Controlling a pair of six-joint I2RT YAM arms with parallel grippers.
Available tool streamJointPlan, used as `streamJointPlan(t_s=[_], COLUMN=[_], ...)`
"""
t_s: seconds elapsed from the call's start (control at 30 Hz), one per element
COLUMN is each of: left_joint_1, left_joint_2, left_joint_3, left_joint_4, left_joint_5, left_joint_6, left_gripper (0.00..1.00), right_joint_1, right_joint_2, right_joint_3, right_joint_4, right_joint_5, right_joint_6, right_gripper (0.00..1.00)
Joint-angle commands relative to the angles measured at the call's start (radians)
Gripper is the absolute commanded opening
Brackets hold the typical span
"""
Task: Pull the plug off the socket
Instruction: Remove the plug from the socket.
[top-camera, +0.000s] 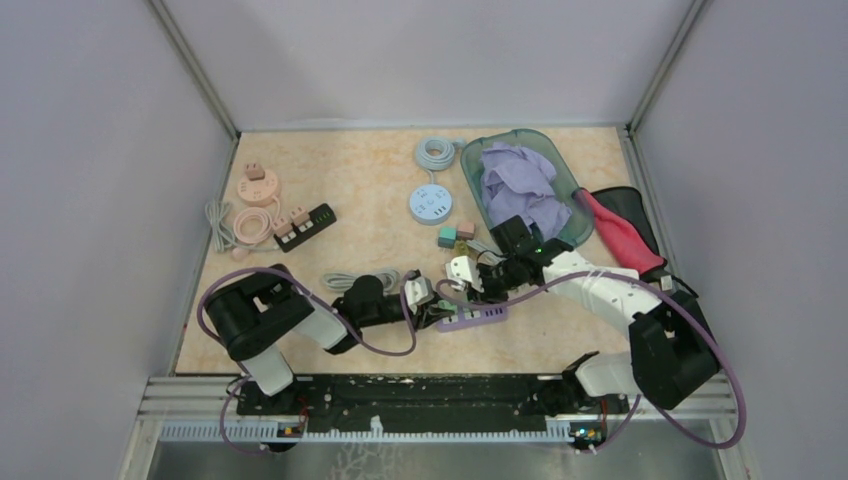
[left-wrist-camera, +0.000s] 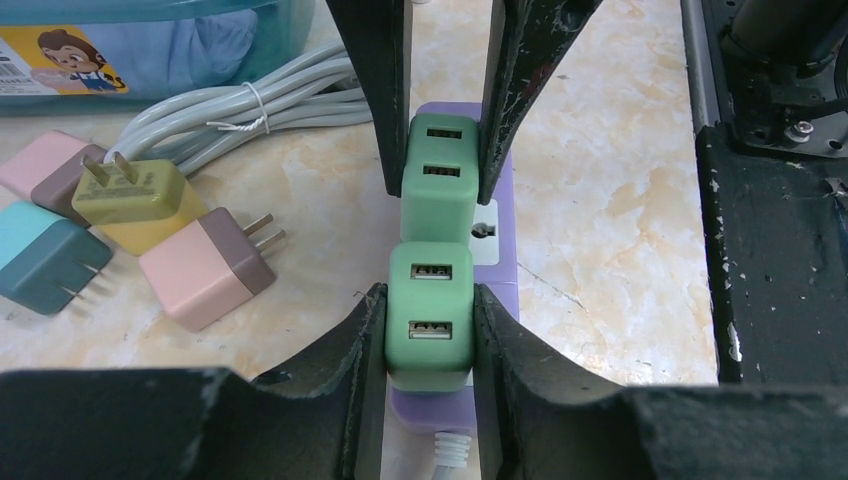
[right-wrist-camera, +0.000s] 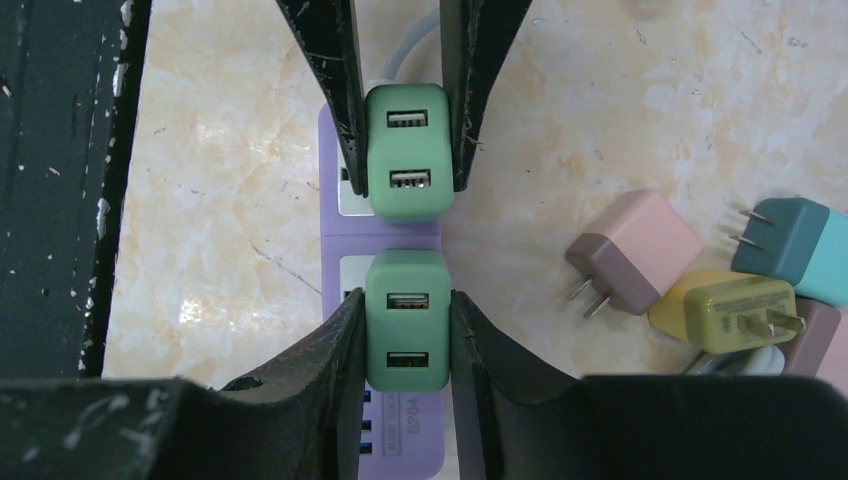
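Left claw (left-wrist-camera: 428, 297): clamped on green charger plug (left-wrist-camera: 430, 320). Right claw (right-wrist-camera: 405, 300): clamped on neighbouring green plug (right-wrist-camera: 406, 322). Both plugs seated in purple power strip (left-wrist-camera: 428, 408) under claws; neither pulled out yet.

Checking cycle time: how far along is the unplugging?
Done: nothing provable; loose plugs lie beside the purple strip. In hand: left claw clamps the cord-end green plug, right claw the other green plug. Left: both still seated in it; pull one out.
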Motion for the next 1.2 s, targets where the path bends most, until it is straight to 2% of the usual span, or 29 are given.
streamJointPlan(t_s=[0.0, 0.13, 0.23, 0.57, 0.73, 0.87, 1.17], left_joint_1=[0.001, 0.003, 0.003, 0.002, 0.003, 0.002, 0.006], left_joint_2=[-0.009, -0.004, 0.006, 0.017, 0.027, 0.020, -0.004], left_joint_3=[-0.030, -0.024, -0.011, 0.000, 0.000, -0.013, -0.025], left_joint_4=[-0.025, -0.030, -0.035, -0.046, -0.047, -0.046, -0.083], left_joint_5=[0.008, 0.017, 0.029, 0.052, 0.058, 0.050, 0.036], left_joint_6=[0.016, 0.020, 0.021, 0.018, 0.015, 0.020, 0.041], left_gripper=[0.00, 0.00, 0.00, 0.00, 0.00, 0.00, 0.00], right_joint_1=[-0.018, -0.010, 0.021, 0.071, 0.062, 0.013, -0.060], right_joint_2=[-0.025, -0.009, -0.010, -0.016, -0.037, -0.049, -0.083], right_joint_3=[0.015, 0.029, 0.028, 0.004, -0.009, -0.011, -0.009], right_joint_4=[-0.045, -0.127, -0.117, 0.149, 0.215, 0.208, 0.080], right_joint_5=[-0.042, -0.127, -0.163, -0.142, -0.085, -0.078, -0.089], right_joint_6=[-0.141, -0.219, -0.199, 0.092, 0.149, 0.135, -0.048], right_gripper=[0.00, 0.00, 0.00, 0.00, 0.00, 0.00, 0.00])
